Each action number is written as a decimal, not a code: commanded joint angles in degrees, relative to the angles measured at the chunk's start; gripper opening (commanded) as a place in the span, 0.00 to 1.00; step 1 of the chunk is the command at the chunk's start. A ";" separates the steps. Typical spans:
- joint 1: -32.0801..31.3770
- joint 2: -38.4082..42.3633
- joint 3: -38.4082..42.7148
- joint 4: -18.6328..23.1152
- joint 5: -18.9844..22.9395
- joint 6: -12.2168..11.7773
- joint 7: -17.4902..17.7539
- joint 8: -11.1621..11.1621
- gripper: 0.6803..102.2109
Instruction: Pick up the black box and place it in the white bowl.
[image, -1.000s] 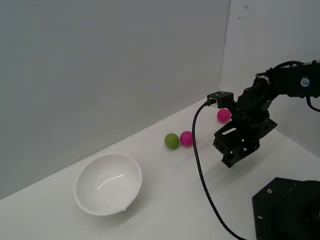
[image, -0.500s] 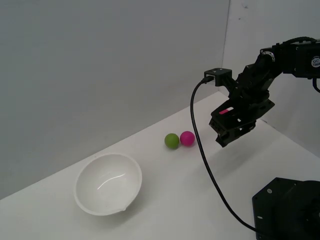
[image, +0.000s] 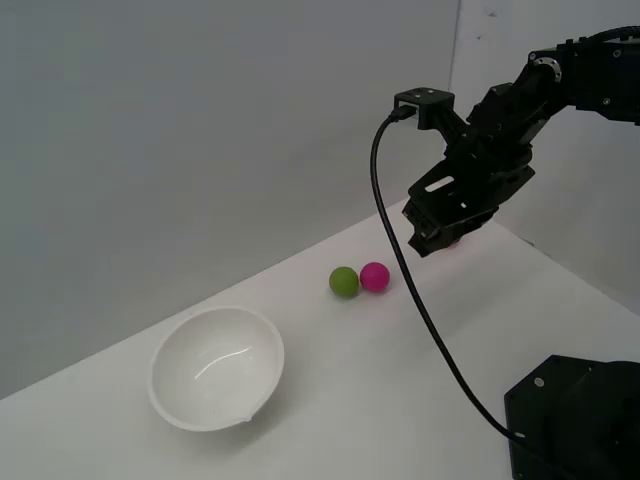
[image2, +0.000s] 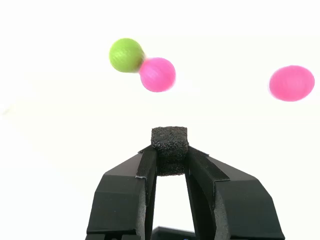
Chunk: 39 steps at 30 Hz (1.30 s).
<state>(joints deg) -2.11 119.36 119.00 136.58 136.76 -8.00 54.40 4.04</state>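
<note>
Wrist view, gripper (image2: 171, 159) jaws clamped on coarse matte black box (image2: 170, 145), held above white bench (image: 350, 400), smooth green ball (image2: 126, 54) touching pink ball (image2: 157, 74), second pink ball (image: 216, 366) well apart.

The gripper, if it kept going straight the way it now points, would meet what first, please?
Probably bare table. The gripper, shut on the black box, aims near the touching green ball and pink ball, but depth is unclear, so it may fall short of them.
</note>
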 joint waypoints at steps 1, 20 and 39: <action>-1.85 1.41 1.67 -1.49 -1.85 -1.49 -1.58 0.26 0.02; -18.54 -4.13 -3.87 -5.98 -6.50 -3.60 -11.69 -4.22 0.02; -28.83 -12.22 -12.04 -12.30 -12.74 -3.96 -15.29 -6.77 0.02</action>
<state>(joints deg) -29.97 106.79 106.17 126.04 126.21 -10.63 39.55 -1.41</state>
